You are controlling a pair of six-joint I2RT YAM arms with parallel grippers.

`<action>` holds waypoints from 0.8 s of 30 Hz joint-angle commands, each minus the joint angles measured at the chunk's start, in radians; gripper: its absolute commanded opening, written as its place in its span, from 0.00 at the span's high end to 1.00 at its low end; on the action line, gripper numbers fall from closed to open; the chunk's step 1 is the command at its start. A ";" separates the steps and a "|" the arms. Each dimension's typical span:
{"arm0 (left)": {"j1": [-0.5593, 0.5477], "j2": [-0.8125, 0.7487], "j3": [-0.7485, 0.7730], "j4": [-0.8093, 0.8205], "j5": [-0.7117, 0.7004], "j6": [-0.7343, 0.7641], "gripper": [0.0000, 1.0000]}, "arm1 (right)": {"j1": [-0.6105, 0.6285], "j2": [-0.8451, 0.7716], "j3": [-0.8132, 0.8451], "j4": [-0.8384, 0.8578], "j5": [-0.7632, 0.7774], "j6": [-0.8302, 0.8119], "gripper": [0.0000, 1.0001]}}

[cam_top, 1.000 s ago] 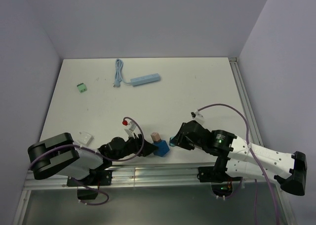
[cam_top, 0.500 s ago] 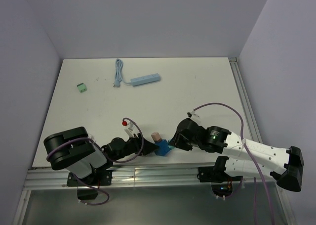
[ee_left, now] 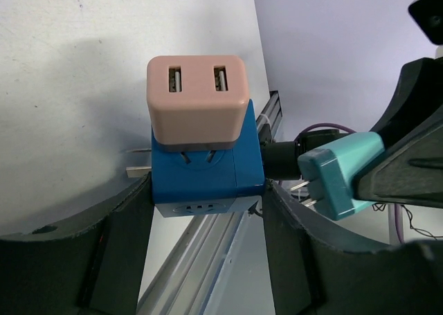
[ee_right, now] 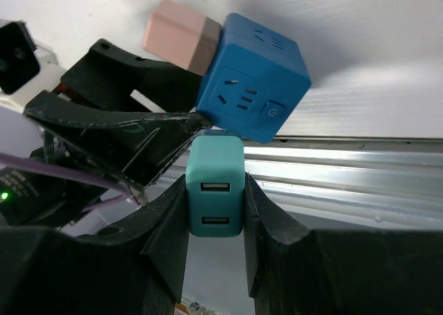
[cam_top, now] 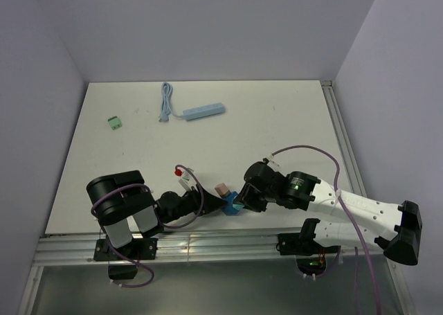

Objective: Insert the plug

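A blue cube socket (ee_left: 208, 173) with a pink USB charger (ee_left: 199, 100) plugged into one face sits clamped in my left gripper (ee_left: 206, 194), just above the table's near edge. The jaws press its two sides. My right gripper (ee_right: 215, 197) is shut on the teal plug (ee_right: 215, 190). The plug's bare prongs point at the cube (ee_right: 252, 76) and stand just beside it, outside any socket. From above, the teal plug (cam_top: 239, 205) nearly touches the cube (cam_top: 230, 203), and the pink charger (cam_top: 222, 190) pokes up on its far side.
A light blue power strip (cam_top: 204, 111) with its cable (cam_top: 165, 102) lies at the back. A green connector (cam_top: 115, 122) sits far left, and a small red-tipped part (cam_top: 178, 170) is near the left arm. The aluminium rail (cam_top: 208, 242) runs below both grippers.
The left arm has swung right and carried the cube a little to the right. The right gripper has brought the teal plug down and left, closing the gap to the cube.
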 commanded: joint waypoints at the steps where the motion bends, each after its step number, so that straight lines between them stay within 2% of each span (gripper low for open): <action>1: -0.005 0.059 -0.125 0.361 -0.003 0.026 1.00 | -0.005 0.016 0.041 -0.035 0.018 0.072 1.00; 8: -0.009 -0.005 -0.149 0.320 -0.032 0.053 1.00 | -0.011 0.016 0.035 -0.077 0.082 0.110 1.00; 16: -0.023 0.053 -0.139 0.360 -0.031 0.038 1.00 | -0.021 0.073 0.047 -0.071 0.102 0.093 1.00; 24: -0.023 0.029 -0.153 0.358 -0.034 0.047 1.00 | -0.021 0.117 0.077 -0.054 0.121 0.073 1.00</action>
